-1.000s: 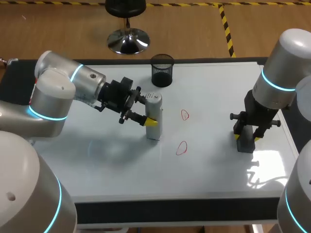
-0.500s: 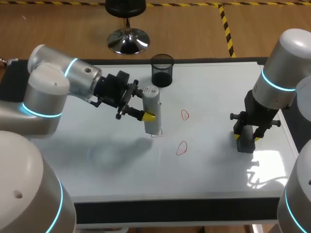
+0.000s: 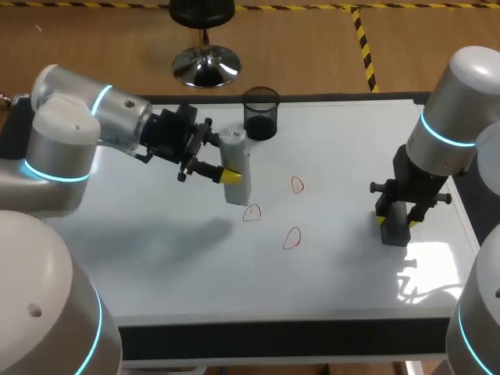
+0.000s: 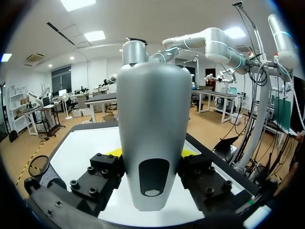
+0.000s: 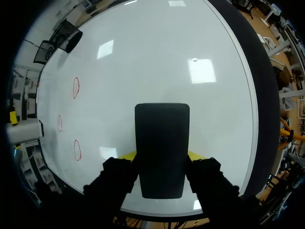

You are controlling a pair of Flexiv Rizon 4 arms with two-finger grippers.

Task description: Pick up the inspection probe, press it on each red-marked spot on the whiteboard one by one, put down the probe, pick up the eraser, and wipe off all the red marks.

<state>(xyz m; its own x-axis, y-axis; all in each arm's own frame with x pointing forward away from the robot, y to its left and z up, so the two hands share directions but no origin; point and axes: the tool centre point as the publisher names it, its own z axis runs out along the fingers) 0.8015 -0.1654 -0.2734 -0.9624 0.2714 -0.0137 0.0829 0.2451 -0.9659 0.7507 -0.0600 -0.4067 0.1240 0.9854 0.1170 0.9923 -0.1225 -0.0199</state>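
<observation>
My left gripper [image 3: 227, 166] is shut on the grey inspection probe [image 3: 235, 170], held upright over the whiteboard [image 3: 351, 156], just left of and behind a red mark [image 3: 251, 212]. Two more red marks [image 3: 297, 185] [image 3: 291, 238] lie to its right. In the left wrist view the probe [image 4: 152, 143] fills the space between the fingers of the left gripper [image 4: 152, 164]. My right gripper [image 3: 397, 219] is shut on the black eraser [image 3: 394, 229] near the board's right side. The right wrist view shows the eraser [image 5: 162, 148] in the right gripper [image 5: 162, 160], with three red marks [image 5: 76, 88] beyond it.
A black mesh cup [image 3: 260, 113] stands at the board's back edge, just behind the probe. The board's dark frame [image 3: 273, 337] runs along the front. The left arm [image 3: 70, 148] stretches over the board's back left part.
My left arm has carried the probe back and to the left, off the spot where it stood. A third red mark now shows there. The right arm has not moved.
</observation>
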